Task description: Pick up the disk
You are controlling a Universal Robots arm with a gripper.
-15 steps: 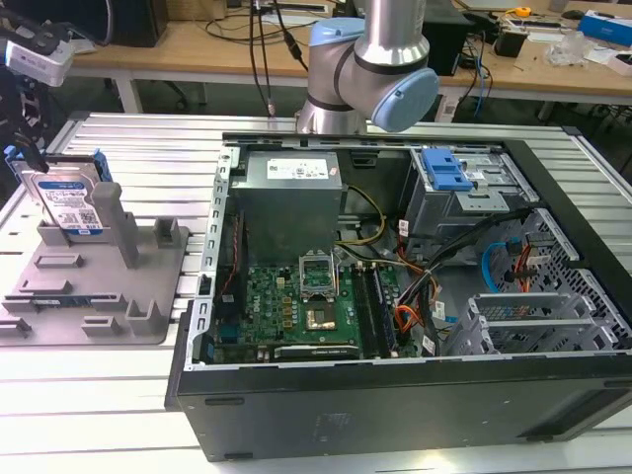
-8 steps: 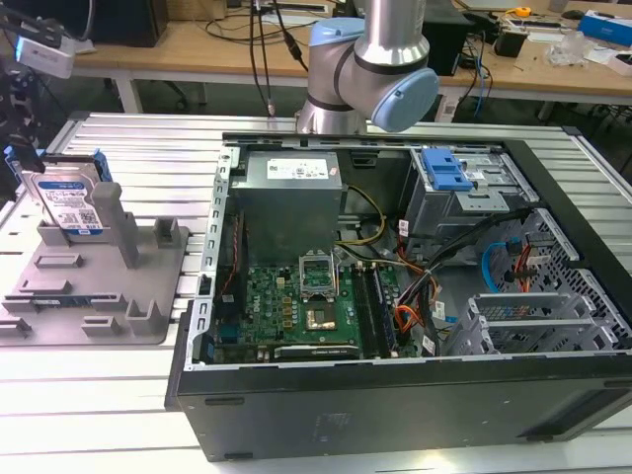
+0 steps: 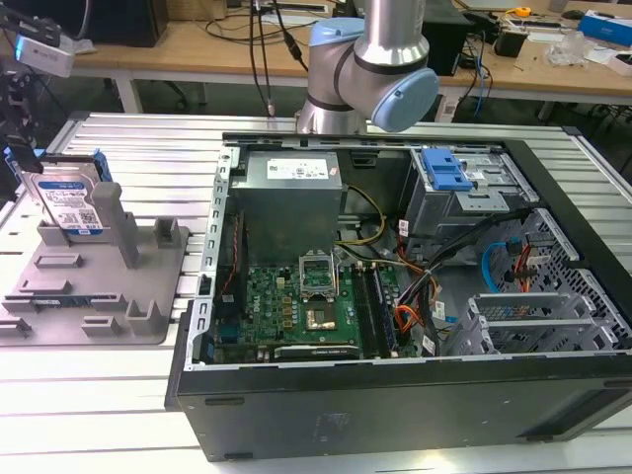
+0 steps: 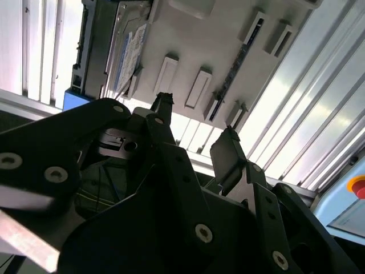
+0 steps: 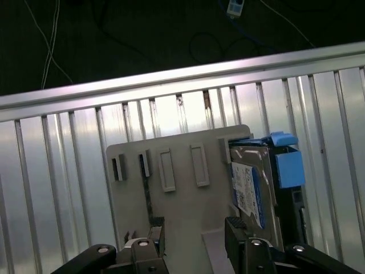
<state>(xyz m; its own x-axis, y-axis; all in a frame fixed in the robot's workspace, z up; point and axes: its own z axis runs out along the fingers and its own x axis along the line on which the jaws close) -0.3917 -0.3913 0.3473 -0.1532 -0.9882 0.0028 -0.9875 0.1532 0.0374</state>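
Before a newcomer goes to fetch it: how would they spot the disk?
At the exterior view's left of the open computer case, a grey plate lies on the ribbed table. The disk stands on edge in it: silver, white-and-blue label, blue side rails, unlike the plain grey posts beside it.

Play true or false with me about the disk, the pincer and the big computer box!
1. The disk stands on its edge in the grey holder. True.
2. The pincer is squeezing the disk. False: in both wrist views it is open and holds nothing.
3. The computer case is open, so its green board shows. True.
4. The disk lies inside the case. False: it sits outside, in the holder, on the exterior view's left of the case.
5. The disk has blue side pieces. True.
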